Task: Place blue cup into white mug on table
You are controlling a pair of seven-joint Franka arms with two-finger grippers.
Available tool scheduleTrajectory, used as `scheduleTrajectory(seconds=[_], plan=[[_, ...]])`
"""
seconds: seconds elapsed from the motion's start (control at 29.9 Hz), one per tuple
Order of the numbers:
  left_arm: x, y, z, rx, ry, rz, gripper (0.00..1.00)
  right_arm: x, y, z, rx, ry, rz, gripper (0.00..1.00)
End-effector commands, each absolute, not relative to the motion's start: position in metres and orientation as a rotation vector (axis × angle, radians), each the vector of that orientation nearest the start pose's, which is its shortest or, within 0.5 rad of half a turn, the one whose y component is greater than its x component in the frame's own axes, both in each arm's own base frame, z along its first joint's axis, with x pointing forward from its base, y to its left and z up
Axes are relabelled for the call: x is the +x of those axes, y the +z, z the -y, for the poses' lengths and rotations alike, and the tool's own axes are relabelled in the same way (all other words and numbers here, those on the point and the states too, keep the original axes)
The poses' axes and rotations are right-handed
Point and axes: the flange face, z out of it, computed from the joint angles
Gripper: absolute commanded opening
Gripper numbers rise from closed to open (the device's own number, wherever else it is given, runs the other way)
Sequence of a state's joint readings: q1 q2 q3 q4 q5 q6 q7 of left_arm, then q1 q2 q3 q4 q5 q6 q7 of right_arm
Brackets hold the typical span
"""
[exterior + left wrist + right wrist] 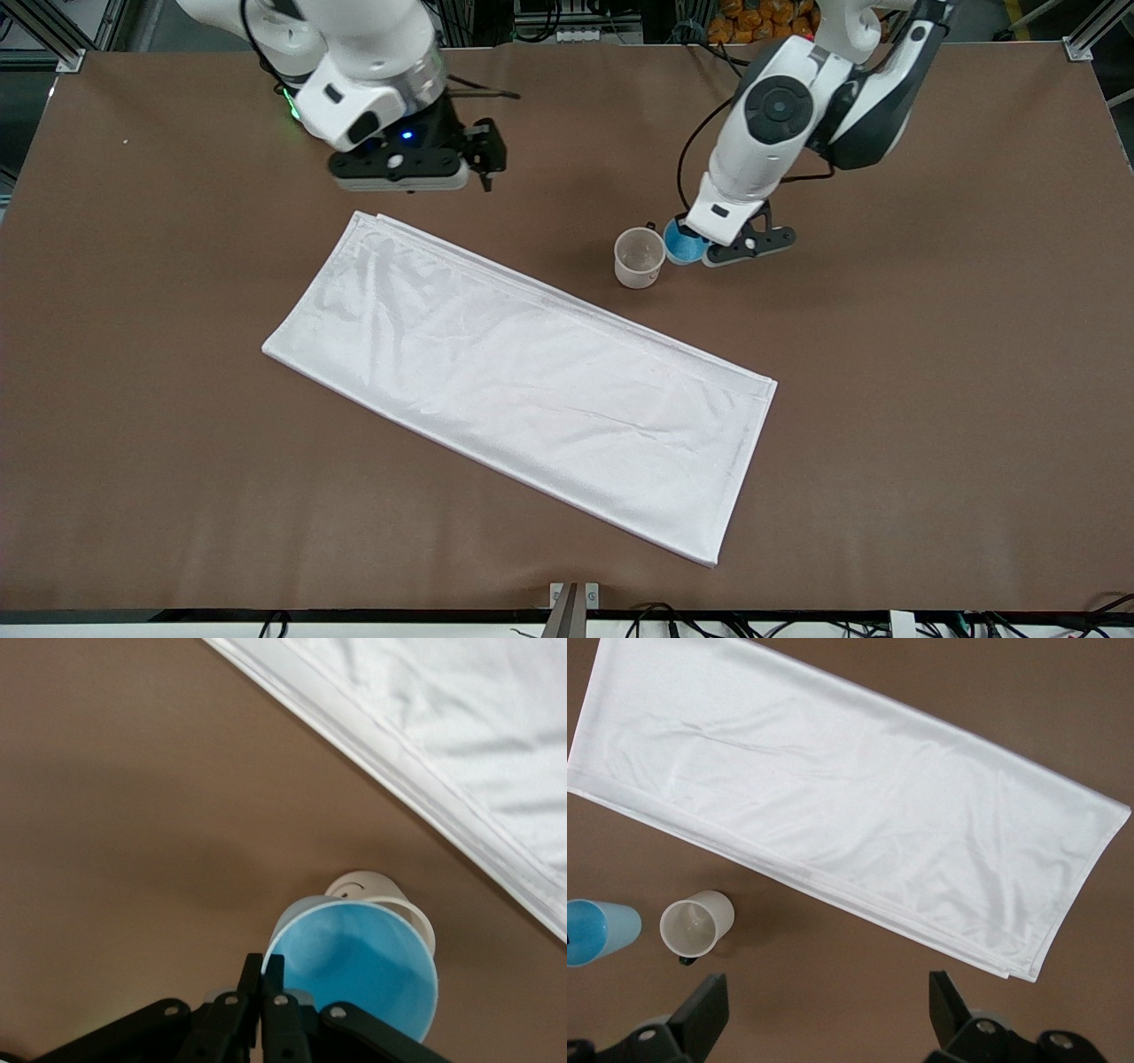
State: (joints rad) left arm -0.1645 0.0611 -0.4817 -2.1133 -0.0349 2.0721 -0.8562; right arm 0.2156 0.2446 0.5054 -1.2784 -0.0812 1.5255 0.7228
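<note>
The blue cup (683,242) is pinched at its rim by my left gripper (700,248), which is shut on it and holds it tilted. It is right beside the white mug (640,257), on the side toward the left arm's end of the table (930,354). In the left wrist view the cup (354,966) covers part of the mug (376,892), and my gripper (268,973) clamps the rim. The right wrist view shows the mug (697,923) upright and empty with the cup (598,930) next to it. My right gripper (483,158) is moving, open and empty, also seen in its wrist view (828,1001).
A white rectangular cloth (523,381) lies spread diagonally across the middle of the table, nearer the front camera than the mug; its edge runs close to the mug. It also shows in the left wrist view (461,726) and the right wrist view (850,797).
</note>
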Motion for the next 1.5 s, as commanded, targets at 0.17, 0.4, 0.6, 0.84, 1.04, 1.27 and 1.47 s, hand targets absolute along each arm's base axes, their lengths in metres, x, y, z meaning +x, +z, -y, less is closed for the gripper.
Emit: scheduleTrajectory(seconds=[0.17,0.4,0.6,0.84,1.04,1.27,1.47], plan=[[0.419,0.339,0.370,-3.090,0.106,0.398,0.00,0.512,0.658,-0.271,-3.078,0.039,0.164,1.00],[0.413,0.315,0.386,-3.077,0.099,0.408,0.00,0.534,0.660,-0.193,-3.098,0.050,0.278,1.00],[0.413,0.307,0.391,-3.079,0.118,0.393,0.00,0.545,0.650,-0.157,-3.072,0.042,0.281,1.00],[0.438,0.326,0.390,-3.108,0.086,0.427,1.00,0.557,0.639,-0.127,-3.070,0.021,0.298,1.00],[0.505,0.367,0.340,-3.138,-0.004,0.528,1.00,0.565,0.633,-0.113,-3.069,-0.022,0.262,1.00],[0.555,0.399,0.272,-3.170,-0.104,0.487,1.00,0.566,0.622,-0.098,-3.077,-0.043,0.256,1.00],[0.553,0.411,0.243,-3.122,-0.046,0.387,1.00,0.554,0.622,-0.091,-3.091,-0.074,0.257,1.00]])
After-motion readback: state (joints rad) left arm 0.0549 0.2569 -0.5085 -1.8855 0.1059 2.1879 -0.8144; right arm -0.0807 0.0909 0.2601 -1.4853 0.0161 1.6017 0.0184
